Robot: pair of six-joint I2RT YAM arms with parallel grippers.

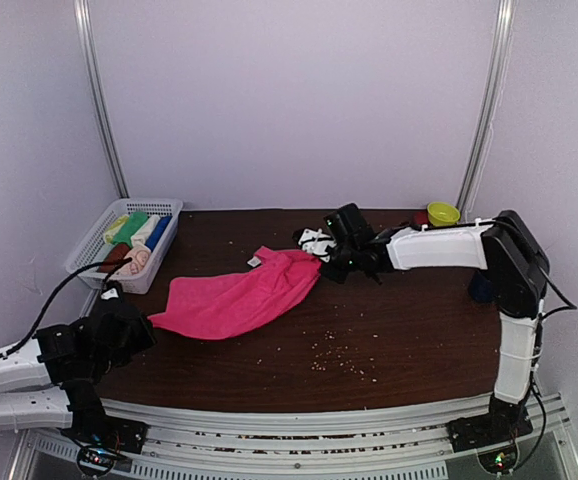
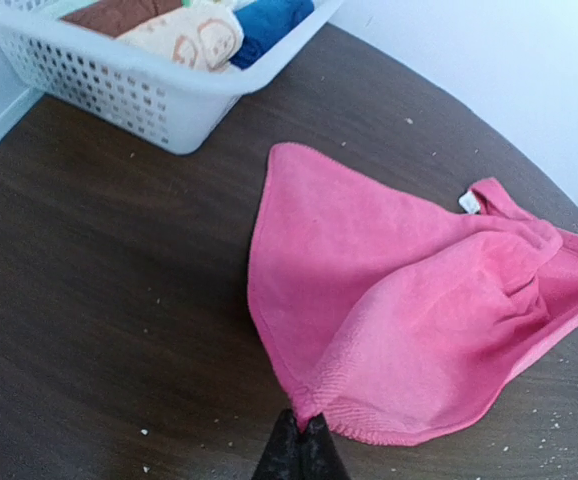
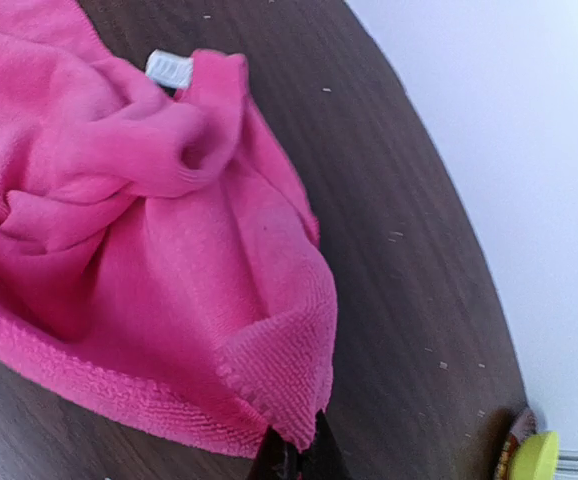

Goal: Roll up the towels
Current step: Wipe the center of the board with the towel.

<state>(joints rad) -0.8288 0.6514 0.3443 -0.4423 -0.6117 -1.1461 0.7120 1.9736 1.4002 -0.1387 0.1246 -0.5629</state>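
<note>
A hot pink towel lies crumpled and stretched across the dark table, also filling the left wrist view as the pink towel and the right wrist view as the pink towel. My left gripper is shut on its near left corner. My right gripper is shut on its far right corner, seen from above as the right gripper. A small white label shows on the cloth's far edge. More towels, rolled, in green, blue, cream, brown and peach, sit in the basket.
A white mesh basket stands at the table's back left, seen close as the basket. A yellow-green cup sits at the back right. Pale crumbs are scattered over the front middle of the table.
</note>
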